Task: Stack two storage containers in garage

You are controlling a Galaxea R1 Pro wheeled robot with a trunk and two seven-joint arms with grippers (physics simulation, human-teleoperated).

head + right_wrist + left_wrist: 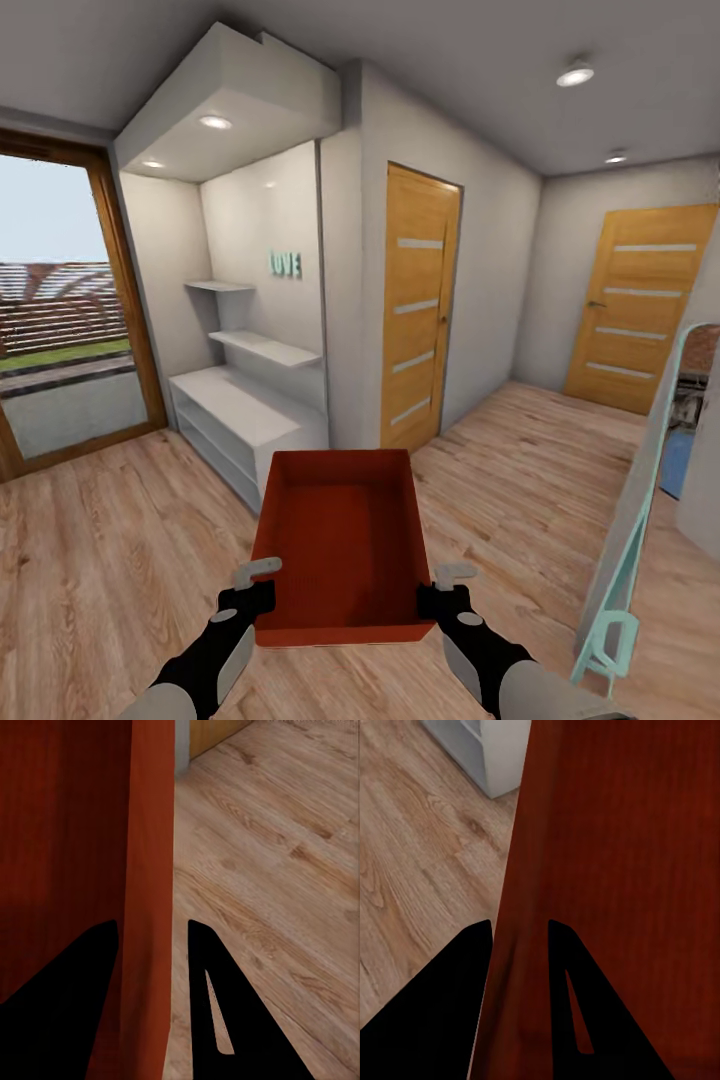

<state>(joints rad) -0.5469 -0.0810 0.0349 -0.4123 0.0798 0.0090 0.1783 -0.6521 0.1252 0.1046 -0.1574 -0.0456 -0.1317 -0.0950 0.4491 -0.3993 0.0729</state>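
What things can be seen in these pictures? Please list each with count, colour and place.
orange-red rectangular open-topped storage container: one, held over the floor between both tools
light wood plank floor: one, below
wooden doors with pale stripes: two, orange-brown, centre and far right
white wall shelves: alcove at left
teal "LOVE" letters: alcove wall
glass door with brown frame: far left
left tool: black-grey, clamps container's left wall
right tool: black-grey, clamps right wall

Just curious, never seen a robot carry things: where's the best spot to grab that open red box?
By its two long side walls, near the end closest the robot. The storage container is open-topped with thin straight walls, so fingers can straddle each rim, one arm per side.
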